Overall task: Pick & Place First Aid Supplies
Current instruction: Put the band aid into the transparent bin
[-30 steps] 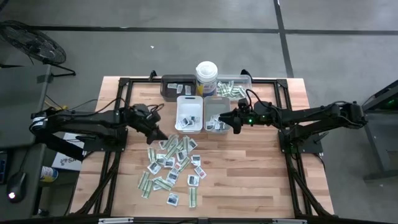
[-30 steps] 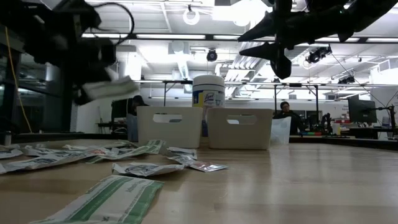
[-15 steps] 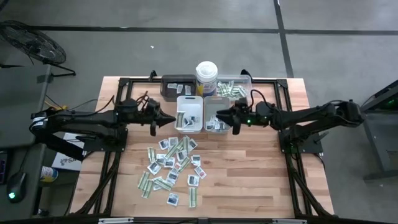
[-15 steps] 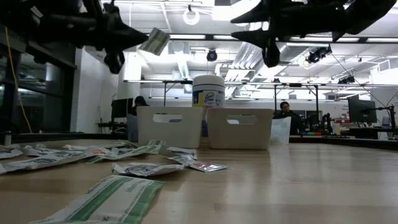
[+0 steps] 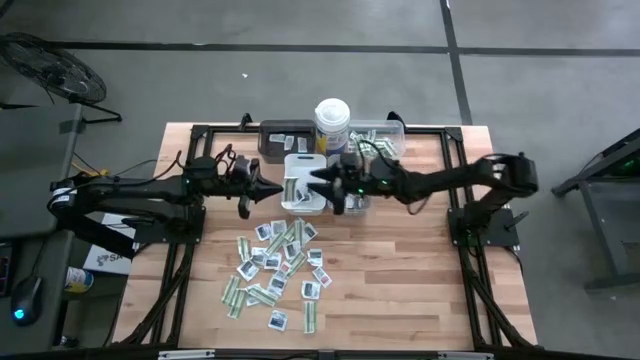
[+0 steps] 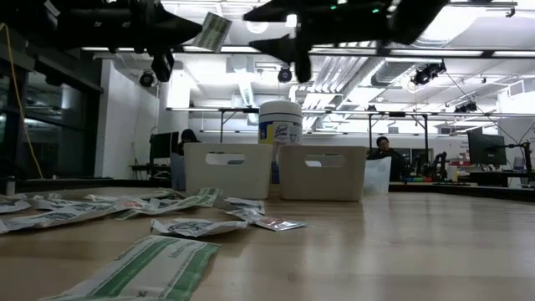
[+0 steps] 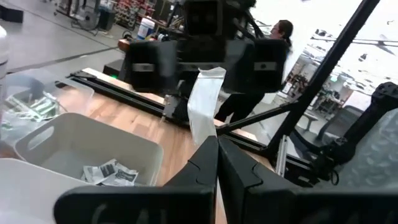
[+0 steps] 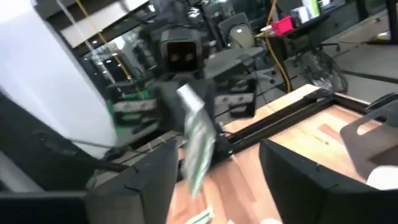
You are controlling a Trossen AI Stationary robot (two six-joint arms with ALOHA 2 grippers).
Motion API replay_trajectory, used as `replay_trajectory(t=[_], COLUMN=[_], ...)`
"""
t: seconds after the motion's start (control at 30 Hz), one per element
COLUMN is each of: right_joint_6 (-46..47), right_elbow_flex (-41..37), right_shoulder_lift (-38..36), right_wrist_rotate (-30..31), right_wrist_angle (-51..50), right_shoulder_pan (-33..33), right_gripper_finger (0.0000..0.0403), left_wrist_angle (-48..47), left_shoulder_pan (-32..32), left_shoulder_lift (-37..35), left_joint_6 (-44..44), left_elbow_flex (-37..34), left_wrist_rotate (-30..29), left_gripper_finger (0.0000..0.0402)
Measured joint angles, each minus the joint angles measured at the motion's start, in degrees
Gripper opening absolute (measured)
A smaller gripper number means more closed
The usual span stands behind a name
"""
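Observation:
My left gripper (image 5: 271, 190) is raised just left of the left white tray (image 5: 306, 201) and is shut on a narrow pale-green-and-white strip (image 6: 209, 31). My right gripper (image 5: 314, 184) hangs open above that tray, facing the left gripper at close range. In the right wrist view the strip (image 8: 199, 149) shows between and beyond my open right fingers (image 8: 149, 177), apart from them. The other first aid supplies (image 5: 275, 265) lie flat in a loose pile on the wood nearer the table's near edge. Some packets lie in the right white tray (image 7: 109, 174). My left gripper pinches the strip's lower end (image 7: 208, 129) between its two fingers (image 7: 202, 158). The fingers reach roughly level from the table's left. The strip is lifted clear and sticks out past the fingertips, its free end (image 7: 210, 74) slightly curled.
A tall white canister (image 5: 332, 124) stands behind the two white trays, with a dark tray (image 5: 284, 139) to its left and a clear tray (image 5: 377, 141) holding strips to its right. The right white tray (image 5: 347, 192) adjoins the left one. People sit beyond the table (image 6: 383, 150).
My left gripper rose from above the pile and moved toward the far edge and the left white tray, carrying the strip lifted clear, then held still. My right gripper swung toward the table's left, from over the right white tray to over the left one, staying open.

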Motion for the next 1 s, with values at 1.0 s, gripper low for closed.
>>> replay_trajectory(t=[1.0], right_joint_6=[2.27], right_elbow_flex=[17.82], right_shoulder_lift=[11.13], right_wrist_rotate=[-12.15], right_wrist_angle=[-11.07], right_shoulder_pan=[-2.42], right_gripper_finger=[0.0154], left_wrist_angle=[-0.11], left_shoulder_pan=[-0.01], left_shoulder_lift=[0.0], left_joint_6=[2.39], left_elbow_flex=[0.0], left_wrist_rotate=[6.09], left_gripper_finger=[0.0])
